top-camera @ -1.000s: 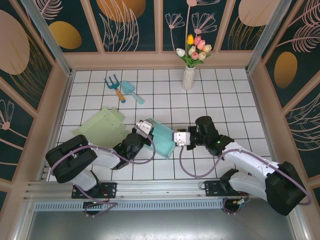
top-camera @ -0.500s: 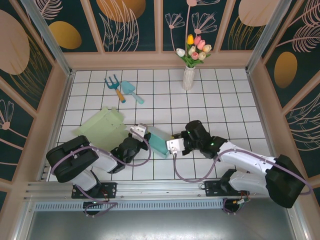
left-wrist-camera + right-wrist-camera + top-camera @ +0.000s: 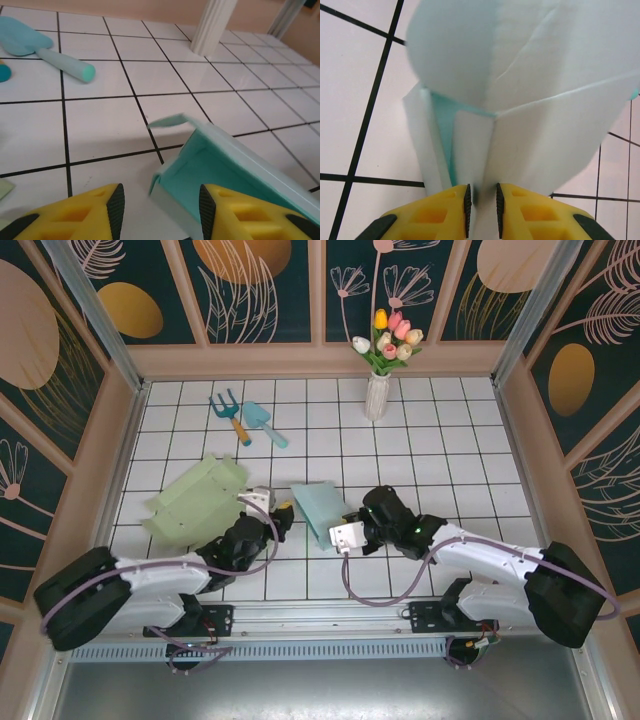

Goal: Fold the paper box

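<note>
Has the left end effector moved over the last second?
Yes. The left end effector slid left and slightly toward the bases, farther from the vase.

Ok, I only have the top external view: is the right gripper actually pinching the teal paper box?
Observer: Yes. The right wrist view shows the right gripper with its yellow fingers closed on a thin flap of the paper box.
Operator: And the left one?
Observer: The left wrist view shows the left gripper open, with the box's open end just ahead of its fingers, not pinched.
Operator: Anything inside the box?
Observer: The visible part of its teal interior is bare; a small flap curls off the top corner.
</note>
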